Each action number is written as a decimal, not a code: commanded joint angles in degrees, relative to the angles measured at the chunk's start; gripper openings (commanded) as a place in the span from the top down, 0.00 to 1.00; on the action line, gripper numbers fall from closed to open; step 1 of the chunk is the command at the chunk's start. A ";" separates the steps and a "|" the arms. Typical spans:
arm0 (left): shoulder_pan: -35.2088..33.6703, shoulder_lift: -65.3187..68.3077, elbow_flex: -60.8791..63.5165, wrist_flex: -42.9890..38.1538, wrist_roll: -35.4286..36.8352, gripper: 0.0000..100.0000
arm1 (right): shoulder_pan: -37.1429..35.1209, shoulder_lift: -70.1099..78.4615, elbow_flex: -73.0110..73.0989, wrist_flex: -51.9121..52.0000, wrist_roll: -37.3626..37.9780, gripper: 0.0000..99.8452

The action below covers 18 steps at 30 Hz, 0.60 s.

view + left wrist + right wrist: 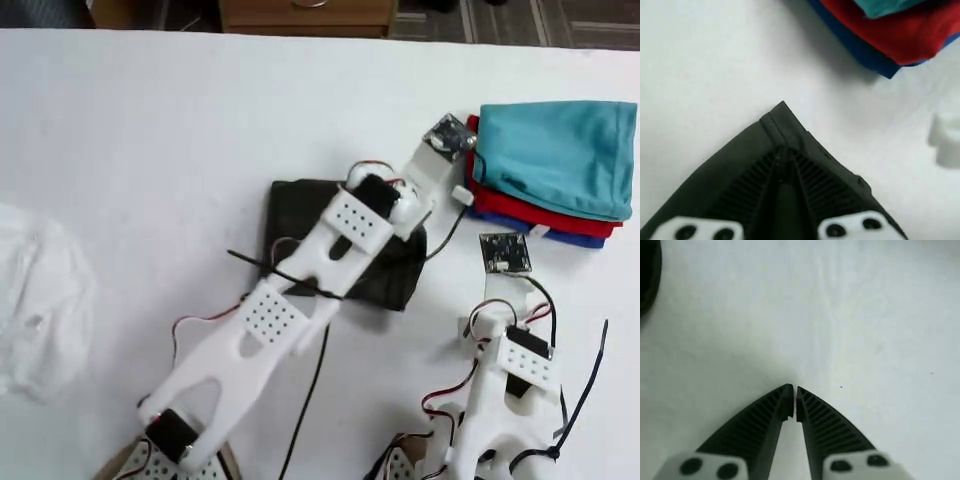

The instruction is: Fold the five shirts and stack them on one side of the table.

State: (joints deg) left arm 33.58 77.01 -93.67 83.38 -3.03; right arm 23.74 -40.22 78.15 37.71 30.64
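A folded black shirt (300,215) lies at the table's middle, partly under my left arm (300,290). In the left wrist view my left gripper (785,150) is shut on a corner of the black shirt (740,160). Just beyond that corner sits a stack of folded shirts at the table's right edge: teal (560,155) on top, red (510,208) under it, blue (560,235) lowest. A crumpled white shirt (35,300) lies at the left edge. My right gripper (792,390) is shut, holds nothing, and hangs over bare table near the front right.
The white table (150,130) has free room across its far and left-middle parts. Wooden furniture (305,15) stands past the far edge. Loose black cables (310,390) run between the two arm bases near the front.
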 commanded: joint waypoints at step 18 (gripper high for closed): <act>-3.34 -22.07 10.59 19.25 -0.70 0.98 | -0.57 -1.63 -0.18 -0.75 0.18 0.98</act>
State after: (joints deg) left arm 29.19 59.25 -88.75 101.41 -3.38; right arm 23.74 -40.22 78.15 37.71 30.64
